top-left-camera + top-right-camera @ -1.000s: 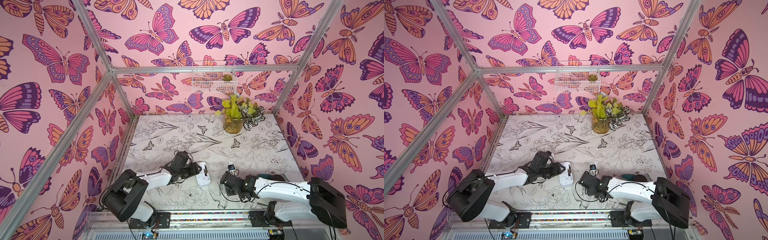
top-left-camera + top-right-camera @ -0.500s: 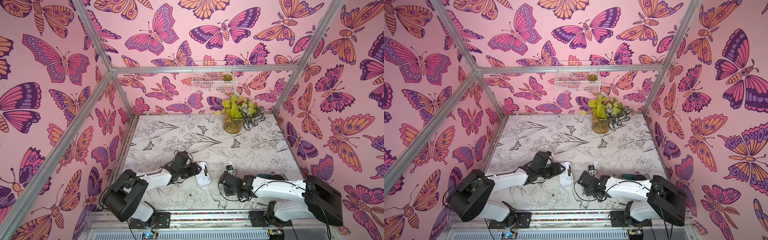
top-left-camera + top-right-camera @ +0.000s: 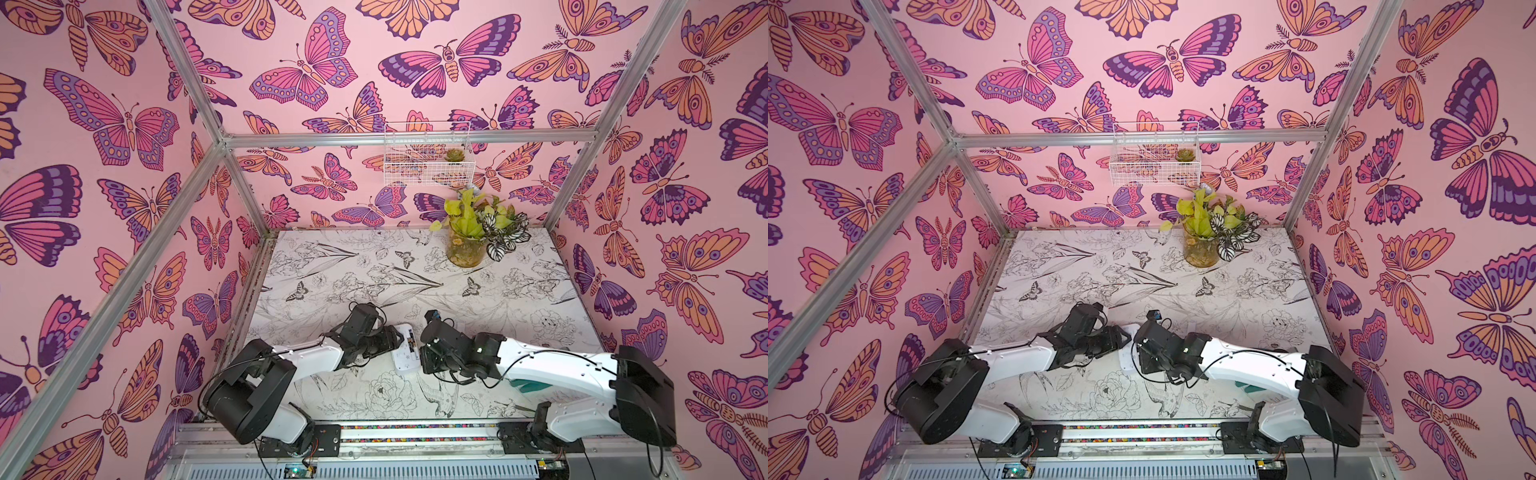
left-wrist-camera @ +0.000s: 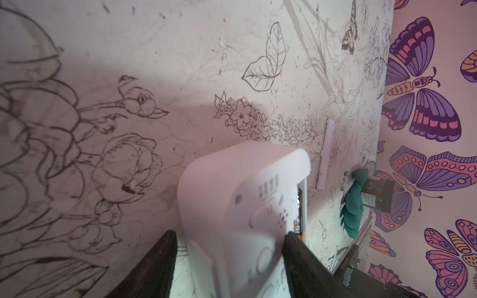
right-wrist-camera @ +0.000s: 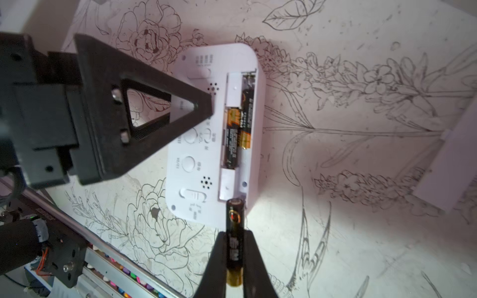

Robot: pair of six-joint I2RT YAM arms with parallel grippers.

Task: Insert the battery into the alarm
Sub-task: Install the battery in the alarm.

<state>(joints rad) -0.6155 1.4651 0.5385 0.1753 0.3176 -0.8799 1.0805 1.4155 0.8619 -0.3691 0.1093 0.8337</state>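
The white alarm (image 5: 196,160) lies back-up on the table, its battery compartment (image 5: 238,129) open with two black-and-orange batteries inside. In both top views it shows between the two wrists (image 3: 405,351) (image 3: 1126,360). My left gripper (image 4: 229,233) is part open around the alarm (image 4: 232,193), one black finger (image 5: 144,108) over its back face. My right gripper (image 5: 235,233) is shut on a black battery (image 5: 235,214) with a gold end. The battery stands along the fingers, and its tip points at the alarm's near edge beside the compartment.
A white cover strip (image 5: 451,160) lies on the flowered table beyond the alarm. A teal glove (image 3: 525,384) lies under my right arm, beside a dark box (image 4: 379,193). A potted plant (image 3: 465,245) stands at the back right, under a wire basket (image 3: 428,153). The base rail (image 5: 108,273) runs along the front.
My right arm has moved left, bringing the battery up to the alarm's edge. The left arm has stayed on the alarm.
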